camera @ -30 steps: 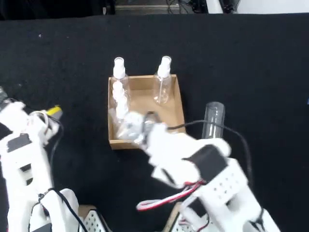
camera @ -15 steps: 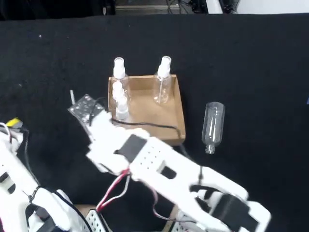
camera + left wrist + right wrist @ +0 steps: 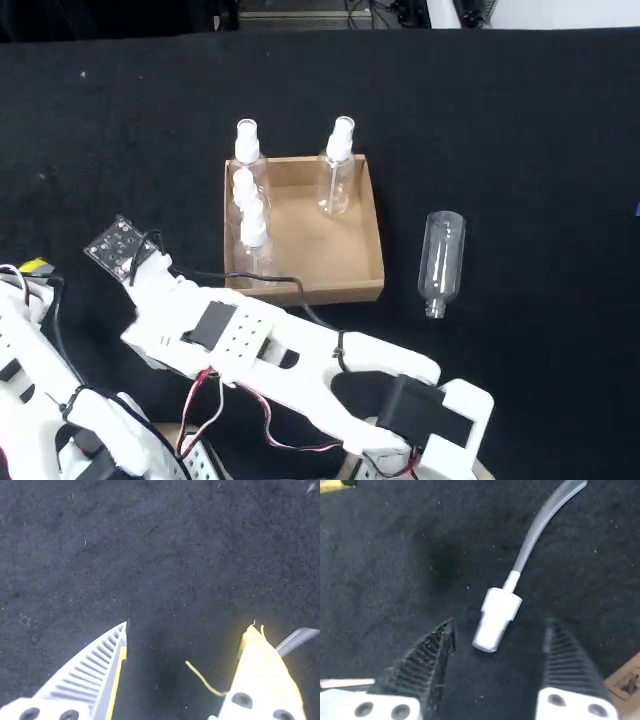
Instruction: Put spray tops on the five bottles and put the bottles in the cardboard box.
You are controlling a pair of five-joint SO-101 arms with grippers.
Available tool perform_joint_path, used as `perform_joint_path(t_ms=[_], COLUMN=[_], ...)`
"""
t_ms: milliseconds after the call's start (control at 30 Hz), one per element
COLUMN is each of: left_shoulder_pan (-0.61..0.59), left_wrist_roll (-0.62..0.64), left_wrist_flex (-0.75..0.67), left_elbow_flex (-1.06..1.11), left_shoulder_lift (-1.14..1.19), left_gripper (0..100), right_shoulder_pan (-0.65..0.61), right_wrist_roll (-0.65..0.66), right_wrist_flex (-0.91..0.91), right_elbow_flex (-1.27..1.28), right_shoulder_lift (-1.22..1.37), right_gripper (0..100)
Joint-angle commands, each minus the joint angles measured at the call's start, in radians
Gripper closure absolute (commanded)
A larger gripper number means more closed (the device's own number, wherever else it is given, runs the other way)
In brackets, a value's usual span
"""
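A white spray top (image 3: 497, 617) with a clear tube (image 3: 545, 522) lies flat on the black cloth. My right gripper (image 3: 500, 626) hangs open just above it, one black finger on each side, not touching. In the high view the right arm (image 3: 215, 330) stretches across to the left of the cardboard box (image 3: 305, 291). Several clear bottles with spray tops stand along the box's back and left side, such as one (image 3: 338, 172). A topless bottle (image 3: 441, 260) lies on its side right of the box. My left gripper (image 3: 187, 626) is open over bare cloth.
The left arm (image 3: 30, 350) sits at the near left edge, its yellow fingertip (image 3: 32, 267) close to the right arm's wrist. Black cloth (image 3: 500, 120) covers the table, with free room behind and to the right of the box.
The right arm swung from the box's front left corner out to the cloth left of the box and lowered. The left arm pulled back toward the near left edge.
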Motion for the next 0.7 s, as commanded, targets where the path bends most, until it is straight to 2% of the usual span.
perform_joint_path(t_ms=[0,200,367,533,667], left_shoulder_pan=[-0.012,-0.008,0.033,0.143,0.229], left_wrist_roll=[-0.006,-0.009,-0.115,-0.351,-0.565], left_wrist_flex=[0.011,0.011,0.003,0.012,0.014], left_elbow_flex=[-0.010,-0.010,-0.021,-0.068,-0.076], left_shoulder_lift=[-0.023,-0.023,-0.017,-0.011,-0.014], left_gripper=[66,66,66,66,66], right_shoulder_pan=[-0.023,-0.014,-0.002,0.041,0.201], right_wrist_roll=[0.025,0.262,0.488,0.707,0.763], right_wrist_flex=[0.054,0.311,0.626,0.867,0.991], right_elbow_flex=[-0.093,-0.136,-0.131,-0.107,-0.084], right_shoulder_lift=[-0.033,-0.165,-0.332,-0.484,-0.591], right_gripper=[71.6,71.5,71.6,71.6,71.6])
